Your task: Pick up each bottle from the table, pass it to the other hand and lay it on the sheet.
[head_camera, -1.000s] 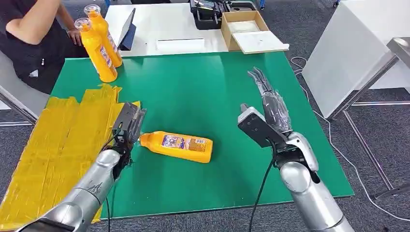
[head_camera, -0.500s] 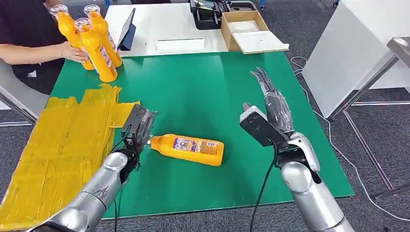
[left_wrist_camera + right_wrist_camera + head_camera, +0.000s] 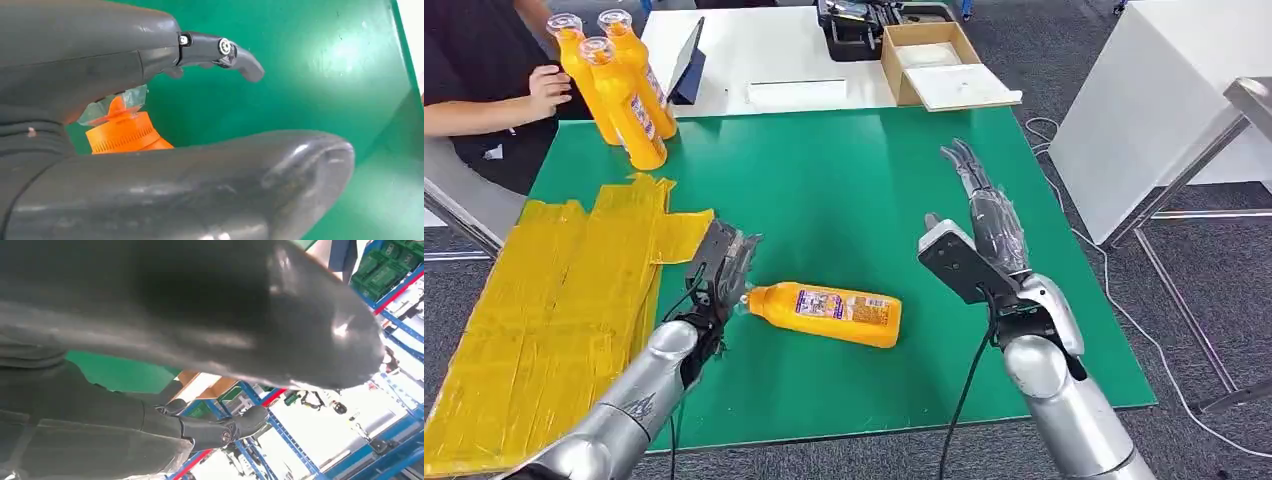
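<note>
Orange bottle point(image 3: 824, 313) lies on its side on the green counter point(image 3: 844, 190), cap end right at the left hand point(image 3: 721, 268), whose fingers sit spread around the cap without clamping it. Right hand point(image 3: 974, 235) hovers upright, fingers straight and apart, holding nothing. Yellow sheet point(image 3: 544, 300) lies alongside, left.

An orange bottle point(image 3: 824, 313) with a multicoloured printed label and a darker orange ribbed cap lies just beside the dark grey left hand point(image 3: 720, 268) on a green table point(image 3: 844, 190). Beyond that hand spreads a yellow sheet point(image 3: 554, 290). Far ahead of it stand three orange bottles point(image 3: 614, 85) with clear caps. The right hand point(image 3: 974, 235) is dark grey on a silver arm.
</note>
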Controlling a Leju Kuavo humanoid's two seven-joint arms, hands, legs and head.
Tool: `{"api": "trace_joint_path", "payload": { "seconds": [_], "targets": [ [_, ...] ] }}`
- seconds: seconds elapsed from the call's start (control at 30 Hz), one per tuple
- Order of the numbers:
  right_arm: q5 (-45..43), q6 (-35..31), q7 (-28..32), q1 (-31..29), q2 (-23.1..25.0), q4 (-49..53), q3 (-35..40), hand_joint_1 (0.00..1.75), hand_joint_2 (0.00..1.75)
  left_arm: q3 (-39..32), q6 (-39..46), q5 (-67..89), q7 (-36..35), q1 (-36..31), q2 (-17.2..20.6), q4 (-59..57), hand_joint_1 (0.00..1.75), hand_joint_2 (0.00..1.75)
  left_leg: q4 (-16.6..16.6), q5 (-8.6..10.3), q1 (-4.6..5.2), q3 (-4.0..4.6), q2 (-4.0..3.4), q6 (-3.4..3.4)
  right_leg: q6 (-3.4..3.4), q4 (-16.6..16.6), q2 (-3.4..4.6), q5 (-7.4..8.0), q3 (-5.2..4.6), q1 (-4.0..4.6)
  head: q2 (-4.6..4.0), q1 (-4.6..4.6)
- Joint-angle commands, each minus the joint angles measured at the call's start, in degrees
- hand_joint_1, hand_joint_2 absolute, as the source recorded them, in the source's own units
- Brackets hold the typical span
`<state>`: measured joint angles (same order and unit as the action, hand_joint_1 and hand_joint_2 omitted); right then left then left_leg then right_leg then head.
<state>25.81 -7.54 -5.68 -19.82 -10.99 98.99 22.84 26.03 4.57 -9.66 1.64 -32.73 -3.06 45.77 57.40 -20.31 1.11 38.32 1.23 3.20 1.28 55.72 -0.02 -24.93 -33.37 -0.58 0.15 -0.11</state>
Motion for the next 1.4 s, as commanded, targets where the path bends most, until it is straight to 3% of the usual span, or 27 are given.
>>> {"api": "trace_joint_path", "payload": {
  "seconds": [0.03, 0.87, 1.1, 1.2, 1.27, 1.3, 1.37, 1.4],
  "targets": [
    [-0.24, -0.32, -0.46, -0.96, 0.69, -0.76, 0.57, 0.00, 0.00, 3.36, 0.01, -0.74, -0.49, -0.63, 0.04, -0.92, 0.00, 0.00, -0.03, -0.13, -0.01, -0.35, -0.14, -0.29, -0.09, -0.06, 0.05, -0.11, 0.34, 0.00, 0.00, 0.00],
    [-0.67, -1.05, -0.74, -0.55, 0.32, -0.35, 0.26, 0.00, 0.00, 10.39, -0.92, -7.66, -1.87, 1.65, -1.55, 4.29, 0.00, 0.00, -0.02, -0.14, 0.01, -0.32, -0.10, -0.26, -0.07, -0.05, 0.02, -0.12, 0.34, -0.01, 0.00, 0.00],
    [-0.31, -1.91, -1.13, 0.99, 0.27, 0.86, -1.62, 0.00, 0.00, 12.86, 3.31, -10.10, -0.65, 1.41, 1.03, 7.96, 0.00, 0.00, -0.02, -0.10, -0.01, -0.22, -0.10, -0.23, -0.08, -0.04, 0.03, -0.08, 0.23, 0.01, 0.00, 0.00],
    [0.18, -2.50, -1.49, 3.06, 0.00, 1.79, -4.71, 0.00, 0.00, 8.55, 12.03, -4.40, 3.32, 0.45, 5.00, 10.96, 0.00, 0.00, -0.01, -0.11, -0.03, -0.23, -0.11, -0.25, -0.10, -0.05, 0.03, -0.08, 0.24, 0.03, 0.00, 0.00],
    [0.52, -1.79, -0.95, 3.63, 0.26, 2.02, -5.81, 0.00, 0.00, 5.33, 9.87, -2.37, 1.94, 1.02, 5.68, 12.87, 0.00, 0.00, 0.01, -0.12, -0.06, -0.21, -0.18, -0.27, -0.11, -0.02, 0.11, -0.07, 0.21, 0.06, 0.00, 0.02],
    [0.83, -0.97, -1.53, 3.92, 0.22, 2.03, -6.17, 0.00, 0.00, 2.91, 15.05, 2.62, 4.64, 1.30, 5.73, 13.90, 0.00, 0.00, 0.00, -0.09, -0.05, -0.15, -0.18, -0.23, -0.09, -0.03, 0.12, -0.04, 0.14, 0.06, 0.00, -0.02],
    [0.94, -0.74, -1.45, 4.20, 0.37, 1.98, -6.65, 0.00, 0.00, 0.21, 13.41, 4.11, 3.34, 1.68, 6.25, 15.86, 0.00, 0.00, -0.01, -0.06, -0.04, -0.09, -0.19, -0.18, -0.07, -0.01, 0.12, -0.01, 0.07, 0.05, 0.00, -0.02],
    [0.97, -0.71, -1.42, 4.23, 0.44, 1.96, -6.69, 0.00, 0.00, -0.41, 12.94, 4.57, 3.02, 1.80, 6.23, 16.20, 0.00, 0.00, -0.01, -0.23, -0.03, -0.47, -0.34, -0.43, -0.17, -0.02, 0.21, -0.15, 0.42, 0.04, 0.00, -0.02]
  ]
}}
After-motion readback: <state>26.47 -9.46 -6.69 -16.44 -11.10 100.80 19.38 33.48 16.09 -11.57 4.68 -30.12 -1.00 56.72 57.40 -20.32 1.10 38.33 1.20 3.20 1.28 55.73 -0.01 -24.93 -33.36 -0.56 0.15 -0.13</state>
